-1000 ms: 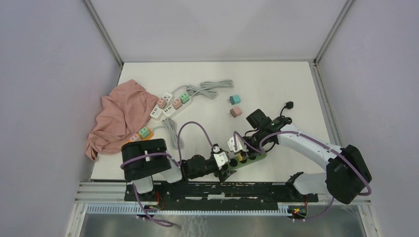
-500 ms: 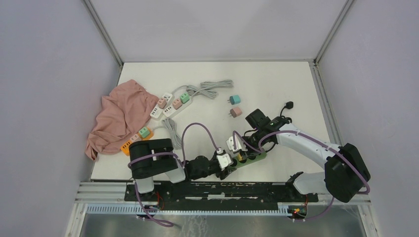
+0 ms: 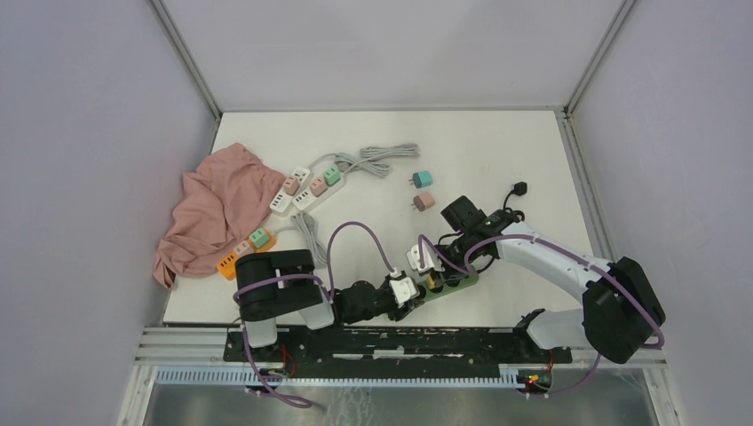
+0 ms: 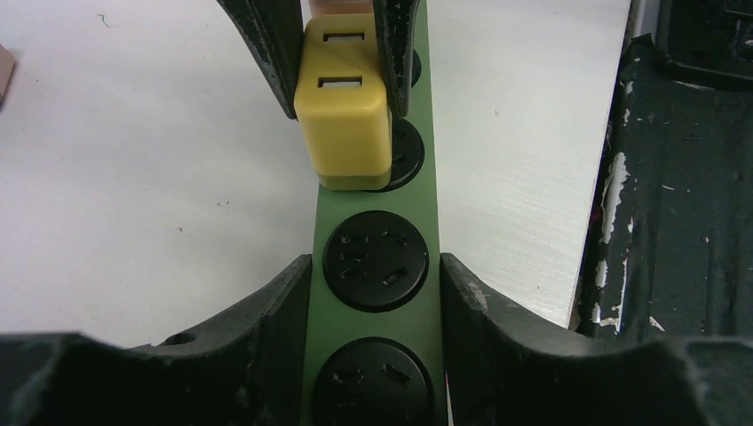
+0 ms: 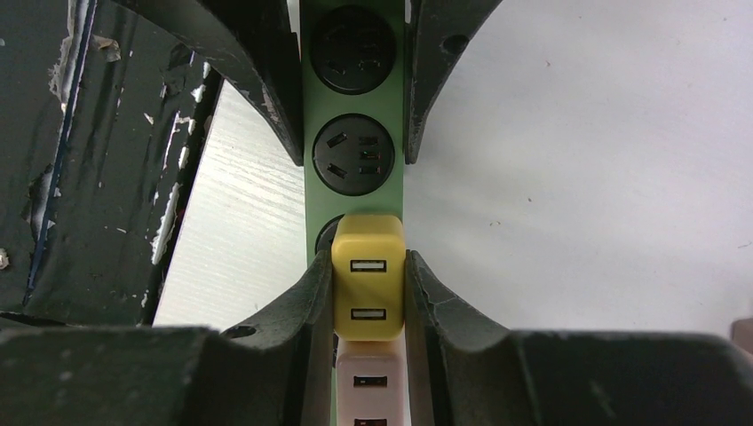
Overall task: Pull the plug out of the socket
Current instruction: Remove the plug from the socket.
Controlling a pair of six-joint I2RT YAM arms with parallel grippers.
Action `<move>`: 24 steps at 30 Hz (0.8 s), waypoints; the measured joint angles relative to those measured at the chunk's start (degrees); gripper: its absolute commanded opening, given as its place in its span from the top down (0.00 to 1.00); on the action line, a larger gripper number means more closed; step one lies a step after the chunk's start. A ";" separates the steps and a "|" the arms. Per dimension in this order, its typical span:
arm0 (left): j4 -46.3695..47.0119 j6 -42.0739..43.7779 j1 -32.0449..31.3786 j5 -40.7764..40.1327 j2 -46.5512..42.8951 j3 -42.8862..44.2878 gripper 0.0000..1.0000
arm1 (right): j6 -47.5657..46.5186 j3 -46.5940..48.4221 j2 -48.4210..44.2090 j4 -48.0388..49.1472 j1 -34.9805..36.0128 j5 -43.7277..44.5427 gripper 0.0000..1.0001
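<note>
A green socket strip [image 4: 374, 198] lies along the table's near edge [image 3: 448, 285]. A yellow plug [image 5: 368, 275] with two USB slots sits in one of its sockets, and a pale pink plug [image 5: 369, 382] sits right behind it. My right gripper [image 5: 368, 266] is shut on the yellow plug, one finger pressed to each side. My left gripper [image 4: 375, 266] clamps the strip's bare end, its fingers [image 4: 284, 302] tight against both green sides, two empty sockets between them. The two grippers face each other along the strip.
The dark rail and table edge [image 4: 613, 177] run just beside the strip. Farther back lie a pink cloth [image 3: 213, 209], white strips with plugs [image 3: 306, 186], an orange strip [image 3: 233, 259], a grey cable coil [image 3: 382, 160], and loose teal [image 3: 422, 179], pink [image 3: 424, 201] and black [image 3: 519, 188] plugs.
My left arm has come down a little onto the strip, and its jaws have closed onto the strip's sides. The right gripper and yellow plug have not moved.
</note>
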 measured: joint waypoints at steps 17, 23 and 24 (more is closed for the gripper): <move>2.43 -0.98 0.28 1.99 1.81 0.79 0.97 | -2.03 -0.42 -0.22 -2.73 -5.53 -5.07 1.00; 2.36 -1.25 0.17 3.06 2.25 1.07 0.97 | -6.64 -0.92 -0.28 -4.59 -3.89 -5.84 1.00; 2.25 -1.33 0.17 3.10 2.25 1.07 0.97 | -5.51 -0.90 -0.15 -3.93 -3.48 -5.49 1.00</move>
